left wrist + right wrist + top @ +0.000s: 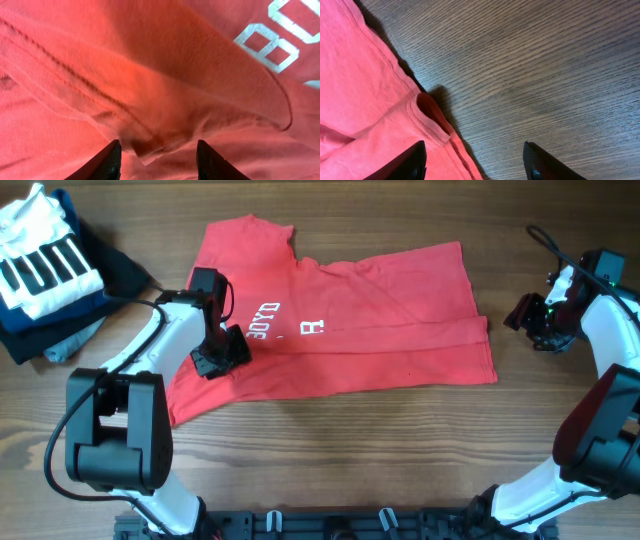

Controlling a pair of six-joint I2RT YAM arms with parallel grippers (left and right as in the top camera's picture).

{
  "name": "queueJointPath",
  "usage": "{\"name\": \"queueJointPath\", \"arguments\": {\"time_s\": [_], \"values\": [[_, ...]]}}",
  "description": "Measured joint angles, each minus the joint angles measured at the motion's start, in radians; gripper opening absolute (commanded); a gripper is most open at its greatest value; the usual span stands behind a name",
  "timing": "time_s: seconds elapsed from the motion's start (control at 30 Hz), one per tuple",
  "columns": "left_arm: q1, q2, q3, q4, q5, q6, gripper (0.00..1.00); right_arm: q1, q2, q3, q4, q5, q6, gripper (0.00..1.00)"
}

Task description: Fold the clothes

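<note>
Shirt (pixel 380 310) lies spread on the worktop (pixel 400 465): soft, limp, probably best pinched at a hem. Left gripper (pixel 157 160) straddles a fold, jaws apart; right gripper (pixel 475 162) hangs open beside the hem.

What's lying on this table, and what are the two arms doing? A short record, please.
Garment: red T-shirt, spread on the wooden table, white lettering showing
Left gripper: open, down on the shirt beside the lettering, a fold of cloth between its fingers
Right gripper: open, empty, at the shirt's edge over bare wood
Aside: white black-striped garment on navy clothes, at a table corner
</note>
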Motion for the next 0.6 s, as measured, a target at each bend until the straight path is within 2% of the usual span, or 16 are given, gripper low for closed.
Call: {"name": "queueJointPath", "arguments": {"time_s": [0.13,0.43,0.6], "values": [[0.0,0.0,-0.004,0.01,0.0,0.0,0.46,0.0,0.0,0.0,0.0,0.0,0.0,0.62],[0.0,0.001,-0.045,0.034,0.0,0.0,0.29,0.0,0.0,0.0,0.0,0.0,0.0,0.62],[0.0,0.001,-0.045,0.037,0.0,0.0,0.27,0.0,0.0,0.0,-0.002,0.0,0.0,0.62]]}}
